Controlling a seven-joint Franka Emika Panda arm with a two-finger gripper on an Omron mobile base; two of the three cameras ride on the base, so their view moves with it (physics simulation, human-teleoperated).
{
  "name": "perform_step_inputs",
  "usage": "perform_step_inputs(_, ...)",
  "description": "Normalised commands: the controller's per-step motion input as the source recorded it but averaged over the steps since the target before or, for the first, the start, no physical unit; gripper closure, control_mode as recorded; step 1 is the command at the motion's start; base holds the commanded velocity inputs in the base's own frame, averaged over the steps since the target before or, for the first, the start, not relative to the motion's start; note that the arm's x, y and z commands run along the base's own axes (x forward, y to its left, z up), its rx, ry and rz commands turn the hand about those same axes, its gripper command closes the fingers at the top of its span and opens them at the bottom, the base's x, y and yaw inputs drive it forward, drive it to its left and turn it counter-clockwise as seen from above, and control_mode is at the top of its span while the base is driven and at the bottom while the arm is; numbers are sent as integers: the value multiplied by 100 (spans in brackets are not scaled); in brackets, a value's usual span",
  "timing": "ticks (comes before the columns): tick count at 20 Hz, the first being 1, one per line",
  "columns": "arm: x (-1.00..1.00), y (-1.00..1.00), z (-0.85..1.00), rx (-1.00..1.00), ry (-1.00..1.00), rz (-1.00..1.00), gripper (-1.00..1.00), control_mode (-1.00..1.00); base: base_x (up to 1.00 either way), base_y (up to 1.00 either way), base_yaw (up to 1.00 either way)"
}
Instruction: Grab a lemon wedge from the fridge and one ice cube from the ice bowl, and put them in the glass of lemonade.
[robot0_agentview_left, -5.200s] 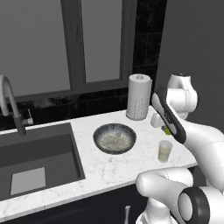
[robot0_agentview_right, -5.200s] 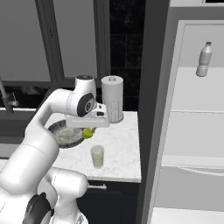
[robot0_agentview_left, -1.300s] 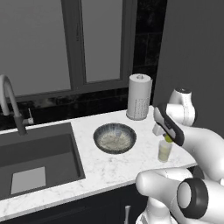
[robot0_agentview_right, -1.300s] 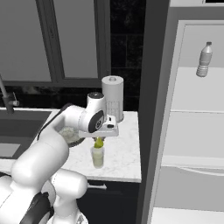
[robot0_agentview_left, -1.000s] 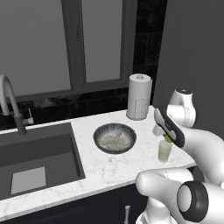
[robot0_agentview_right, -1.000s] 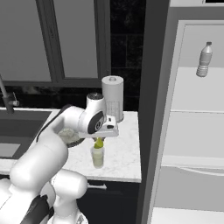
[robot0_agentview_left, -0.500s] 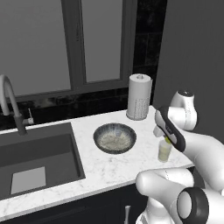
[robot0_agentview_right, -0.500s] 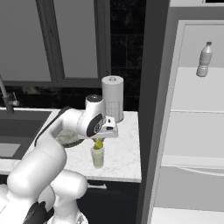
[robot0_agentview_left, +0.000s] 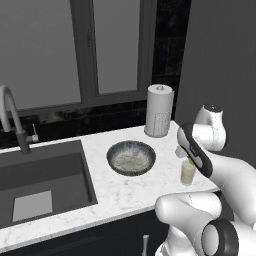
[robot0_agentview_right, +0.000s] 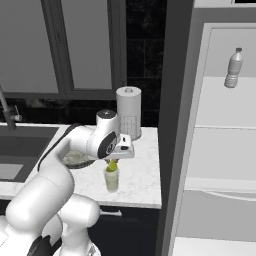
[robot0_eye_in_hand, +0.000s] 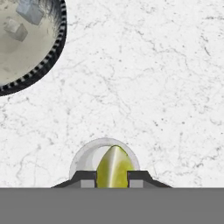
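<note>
Lemon wedge (robot0_eye_in_hand: 114, 166): one, pinched in the pincer (robot0_eye_in_hand: 112, 176) directly above the one glass of lemonade (robot0_agentview_right: 111, 179). One ice bowl (robot0_agentview_left: 131, 157) sits left of the glass, bare marble bench (robot0_agentview_left: 150, 187) between them.

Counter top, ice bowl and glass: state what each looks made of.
Counter top: polished white marble or a lookalike, going by its grey veining. Ice bowl: probably glazed ceramic, dark with a mottled rim. Glass: clear glass or plastic, since the pale yellow liquid shows through.
</note>
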Motion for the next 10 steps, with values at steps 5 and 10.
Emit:
perform_step_inputs(5, 0, 0, 0, 0, 0, 0, -100, -100, 0, 0, 0)
perform_step_inputs(10, 0, 0, 0, 0, 0, 0, -100, -100, 0, 0, 0)
